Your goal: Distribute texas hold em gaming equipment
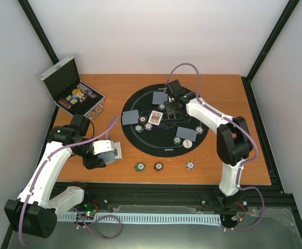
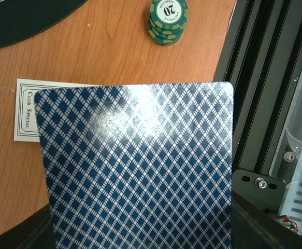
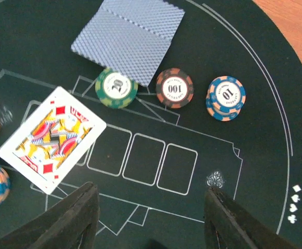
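Observation:
My left gripper is shut on a stack of blue-checked playing cards, which covers the lower middle of the left wrist view, with the fingers showing at both sides. It hovers over the wood left of the round black mat. My right gripper stands open and empty above the mat's card outlines. Just to its left lies a face-up diamond court card. Face-down cards lie beyond, with a green chip, a brown-red chip and a blue-and-pink chip stack beside them.
The open silver case sits at the far left. Three chip stacks stand on the wood in front of the mat; the green one is near the left gripper. A white "Club Special" card lies under the held cards.

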You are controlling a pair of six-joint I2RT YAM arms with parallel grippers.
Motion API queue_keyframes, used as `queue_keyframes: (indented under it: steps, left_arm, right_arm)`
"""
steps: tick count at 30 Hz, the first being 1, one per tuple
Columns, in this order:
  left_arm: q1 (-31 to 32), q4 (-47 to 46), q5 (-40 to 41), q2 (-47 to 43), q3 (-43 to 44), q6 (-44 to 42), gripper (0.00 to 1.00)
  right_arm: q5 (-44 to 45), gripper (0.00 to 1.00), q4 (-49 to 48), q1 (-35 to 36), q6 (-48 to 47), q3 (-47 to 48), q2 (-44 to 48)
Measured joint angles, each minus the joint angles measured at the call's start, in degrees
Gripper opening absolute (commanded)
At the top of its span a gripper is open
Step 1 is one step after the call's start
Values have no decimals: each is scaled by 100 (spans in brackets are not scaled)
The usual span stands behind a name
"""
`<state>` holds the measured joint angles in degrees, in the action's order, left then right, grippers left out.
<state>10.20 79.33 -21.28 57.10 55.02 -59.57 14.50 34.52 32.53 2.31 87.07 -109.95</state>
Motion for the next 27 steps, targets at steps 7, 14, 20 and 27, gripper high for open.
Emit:
queue_keyframes:
  steps: [7, 14, 20, 27]
  left_arm:
    - [0, -2, -2, 0, 0, 2, 1]
    - [0, -2, 2, 0, 0, 28, 1]
    - [0, -2, 7, 24, 0, 39, 1]
    - [0, -9, 7, 105, 0, 42, 1]
  right_arm:
    - [-1224, 44, -11, -431, 940, 109, -33]
    - [-1716, 29, 35, -557, 1272, 868, -1167]
    - [-1812, 26, 114, -654, 1364, 1272, -1947]
    - [-1812, 23, 173, -654, 1388, 1725, -2166]
